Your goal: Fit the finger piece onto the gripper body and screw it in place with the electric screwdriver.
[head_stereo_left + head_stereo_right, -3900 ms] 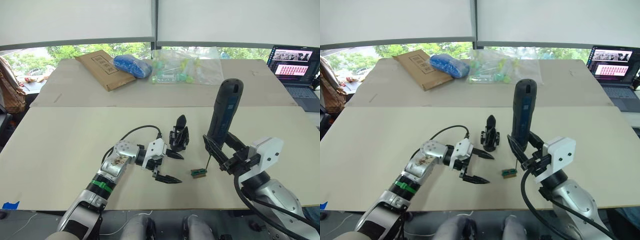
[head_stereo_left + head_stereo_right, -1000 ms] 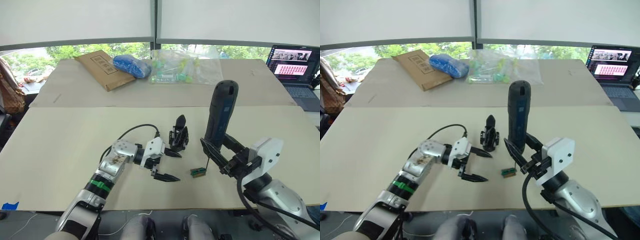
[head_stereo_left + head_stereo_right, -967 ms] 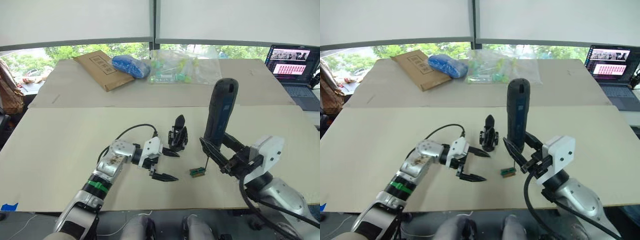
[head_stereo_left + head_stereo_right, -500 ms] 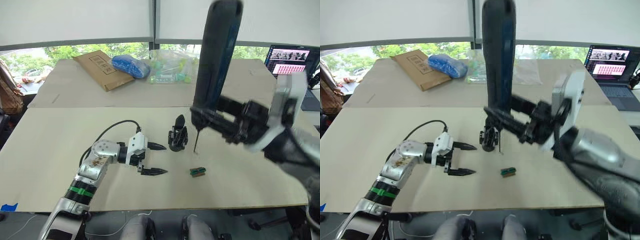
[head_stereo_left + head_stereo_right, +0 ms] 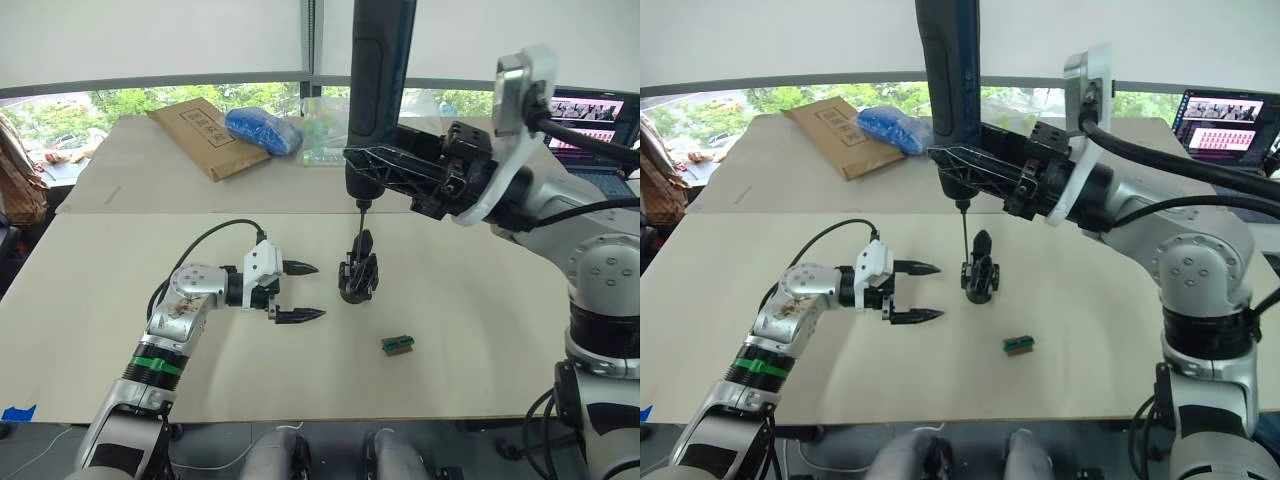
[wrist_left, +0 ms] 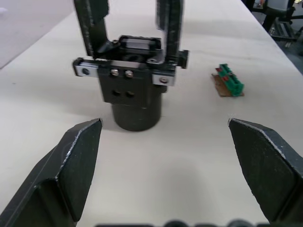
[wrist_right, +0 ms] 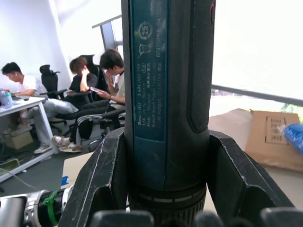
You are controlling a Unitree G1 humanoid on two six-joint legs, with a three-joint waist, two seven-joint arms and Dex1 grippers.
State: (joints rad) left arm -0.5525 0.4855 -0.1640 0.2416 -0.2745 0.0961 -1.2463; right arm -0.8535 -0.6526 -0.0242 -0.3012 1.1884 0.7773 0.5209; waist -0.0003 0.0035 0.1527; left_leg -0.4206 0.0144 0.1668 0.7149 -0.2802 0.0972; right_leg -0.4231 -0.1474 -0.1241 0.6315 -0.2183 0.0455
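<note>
The gripper body (image 5: 358, 278) stands upright in the middle of the near table. In the left wrist view two black uprights rise from the gripper body (image 6: 135, 90); I cannot tell which of them is the finger piece. My left gripper (image 5: 318, 291) is open, a little to the left of the body and pointing at it, with nothing between its fingers (image 6: 78, 161). My right gripper (image 5: 400, 172) is shut on the electric screwdriver (image 5: 380, 70), held upright high above the table. The bit tip (image 5: 358, 212) hangs just above the body's pointed finger. In the right wrist view the screwdriver's casing (image 7: 165, 71) sits between both fingers.
A small green block (image 5: 397, 343) lies right of and nearer than the gripper body. On the far table lie a cardboard envelope (image 5: 195, 135), a blue bag (image 5: 264, 130) and a clear plastic bag (image 5: 1015, 115). A laptop (image 5: 1230, 125) sits at far right. Seated people (image 7: 94, 80) appear in the right wrist view.
My right arm has lifted the screwdriver from beside the green block to high above the gripper body. My left gripper has drawn back leftward from the body, still open.
</note>
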